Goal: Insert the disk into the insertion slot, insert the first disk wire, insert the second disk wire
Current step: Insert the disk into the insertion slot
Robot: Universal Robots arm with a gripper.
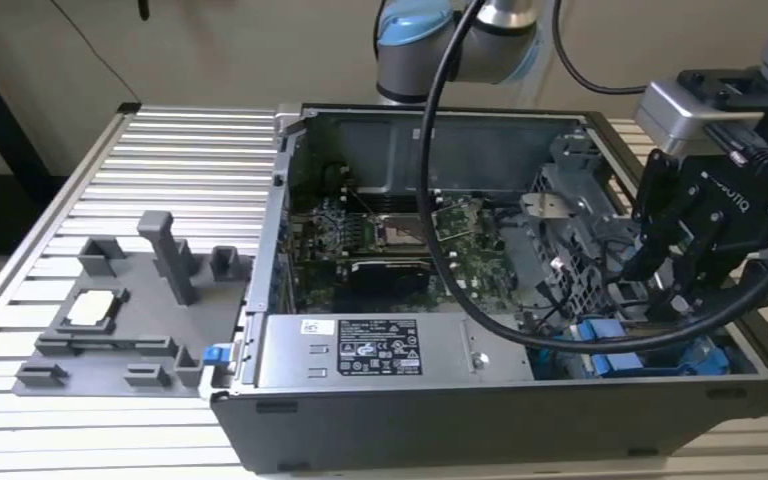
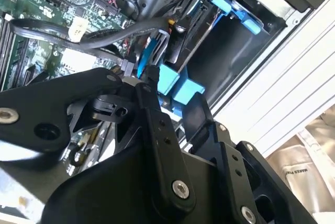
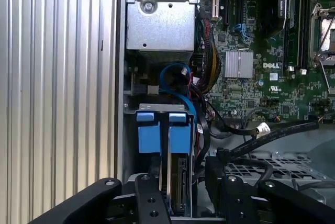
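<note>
Black gripper (image 1: 667, 290): hangs over the drive corner of the case (image 1: 491, 420), at the exterior view's right, fingers (image 3: 151, 198) reaching down into the cage.
Jaws: apart, one to each side of the disk. The first wrist view shows a dark gap beside one finger, so no grip is seen.
Disk (image 3: 179, 182): on edge in the slot, between the fingers, with its blue tab (image 3: 180, 130) facing out.
Slot (image 1: 651, 360): blue-trimmed bay of the perforated grey cage (image 3: 261, 169), against the case wall, just beside the power supply.
Second blue tab (image 3: 149, 130): just beside the disk's tab, on the case-wall side.
Blue cable (image 3: 178, 75): loops behind both tabs and runs along the disk.
Black cables (image 3: 272, 132): cross the cage close by one finger.
Power supply (image 1: 371, 350): grey labelled box along the case's near wall.
Motherboard (image 1: 384, 235): green, with a square socket, deeper in the case.
Arm cable (image 1: 491, 310): black, droops from the arm across the open case to the gripper.
Fixture (image 1: 117, 310): grey tray with posts on the slatted table (image 1: 184, 150), right beside the case.
</note>
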